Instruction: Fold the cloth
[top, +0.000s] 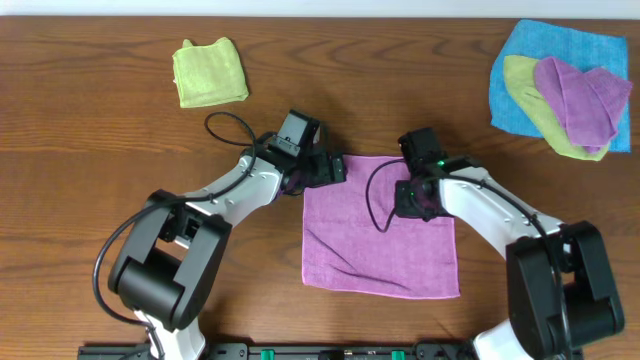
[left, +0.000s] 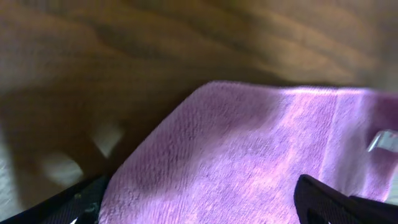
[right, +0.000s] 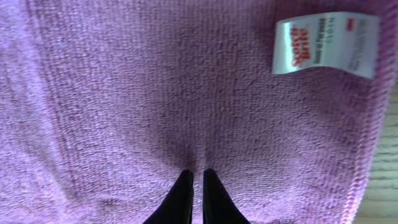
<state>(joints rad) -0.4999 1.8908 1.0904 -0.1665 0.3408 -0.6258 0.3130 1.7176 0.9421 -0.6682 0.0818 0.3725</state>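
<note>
Lilac cloth (top: 380, 235) flat, unfolded, mid-table nr front edge. L gripper (top: 335, 170) spread at its far-left corner; R gripper (right: 194, 174) pinching fabric nr far edge. No fold yet.

The left wrist view is blurred; the left claw's (left: 199, 194) fingers (left: 329, 202) are cut by the bottom edge, and the cloth (left: 249, 143) runs off frame beyond them. Ahead-right of the right claw (right: 193, 175), the tag's (right: 324, 45) print is too blurred to read.
</note>
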